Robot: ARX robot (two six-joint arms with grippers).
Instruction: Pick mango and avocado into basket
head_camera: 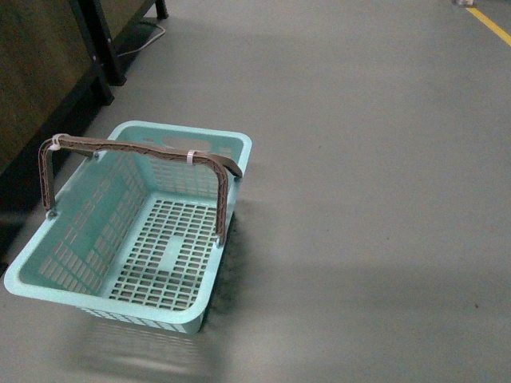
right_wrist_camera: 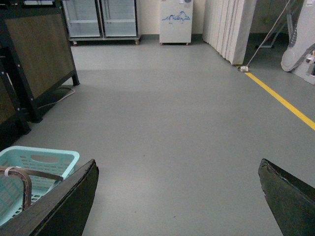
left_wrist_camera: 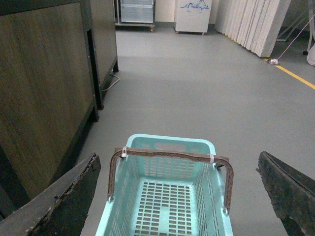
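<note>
As seen from the front, teal basket on the grey floor, left of centre, brown handle upright across it, two white ties on the handle, slotted bottom in plain sight. From the left wrist: left gripper spread wide, gripping nothing, dark fingers at either side, hanging over the basket's near end; wooden cabinet close alongside. From the right wrist: right gripper spread just as wide, nothing between its fingers, over the floor; basket corner beside one finger, yellow line farther off.
</note>
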